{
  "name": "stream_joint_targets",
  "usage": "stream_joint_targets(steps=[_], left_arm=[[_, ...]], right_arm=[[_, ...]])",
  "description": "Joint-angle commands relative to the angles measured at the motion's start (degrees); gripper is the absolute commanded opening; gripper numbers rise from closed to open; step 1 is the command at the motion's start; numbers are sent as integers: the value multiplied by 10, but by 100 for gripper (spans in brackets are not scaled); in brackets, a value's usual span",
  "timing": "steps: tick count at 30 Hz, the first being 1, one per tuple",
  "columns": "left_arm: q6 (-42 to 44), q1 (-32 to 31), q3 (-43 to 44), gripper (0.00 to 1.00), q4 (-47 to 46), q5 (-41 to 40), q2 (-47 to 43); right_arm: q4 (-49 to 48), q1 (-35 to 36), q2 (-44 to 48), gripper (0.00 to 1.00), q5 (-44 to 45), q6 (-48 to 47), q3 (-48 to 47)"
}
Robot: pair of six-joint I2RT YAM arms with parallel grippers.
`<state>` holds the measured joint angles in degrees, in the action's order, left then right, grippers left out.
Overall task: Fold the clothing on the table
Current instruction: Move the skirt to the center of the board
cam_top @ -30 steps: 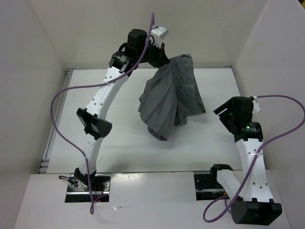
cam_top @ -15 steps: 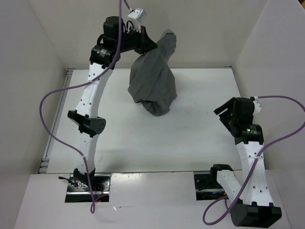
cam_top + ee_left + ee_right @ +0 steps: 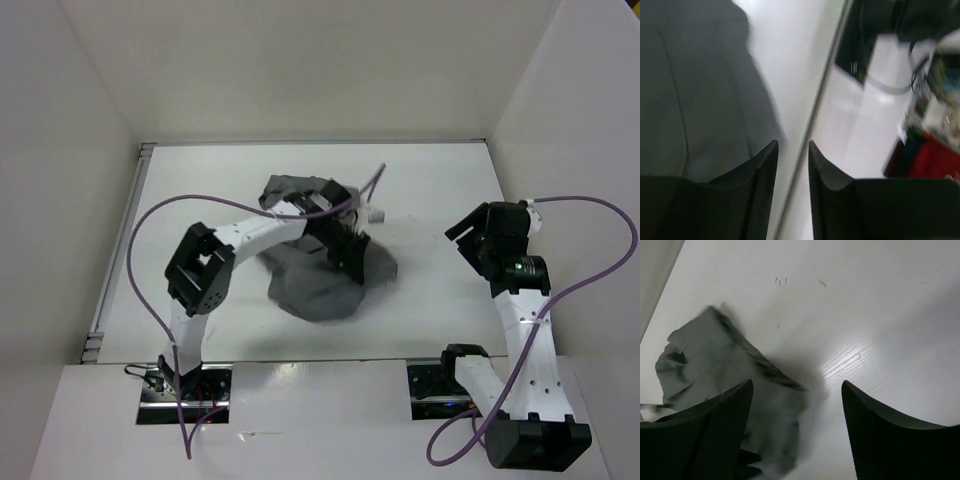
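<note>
Folding job, seen from overhead: we find the clothing [image 3: 318, 290] in a crumpled dark-grey heap near the middle of the table [image 3: 440, 180], with one lobe bunched toward the far side. The left arm bends low across the heap, trailing a purple cable [image 3: 150, 240]. The left gripper [image 3: 352, 258] points down at the right-hand part of the cloth. From above we cannot tell whether it touches the fabric.

The left wrist view is blurred. There the left gripper [image 3: 792, 146] has its fingers [image 3: 765, 165] parted by a narrow slit. Only bare table [image 3: 790, 60] shows through the slit, so the fingers pinch nothing. The clothing [image 3: 695, 100] fills the left half of that picture and passes behind the finger on that side. Its edge reaches about as far as that fingertip.

The right gripper [image 3: 463, 238] hangs over bare table, well to the right of the heap and apart from it. In the right wrist view we see the right gripper [image 3: 797, 386] with its fingers [image 3: 725, 430] spread wide and white table [image 3: 865, 315] between them. The clothing [image 3: 715, 365] lies beyond the fingertips on the left of that picture. Its near part is hidden behind the finger on that side, and its blurred edge and shadow show in the gap just beside that finger. These fingers hold nothing.
</note>
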<state>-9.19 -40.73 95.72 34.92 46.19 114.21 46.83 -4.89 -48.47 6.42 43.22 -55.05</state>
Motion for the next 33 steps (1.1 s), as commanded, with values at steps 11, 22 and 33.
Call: stream_joint_targets(steps=[11, 22, 33], left_arm=[[-49, 15, -105, 60, 6, -87, -104], [-185, 16, -195, 20, -20, -304, -16], [-210, 86, -165, 16, 2, -439, 36]], right_arm=[[-38, 1, -62, 67, -55, -38, -4], [-51, 1, -92, 49, -82, -59, -39], [-56, 6, -109, 49, -112, -70, -39]])
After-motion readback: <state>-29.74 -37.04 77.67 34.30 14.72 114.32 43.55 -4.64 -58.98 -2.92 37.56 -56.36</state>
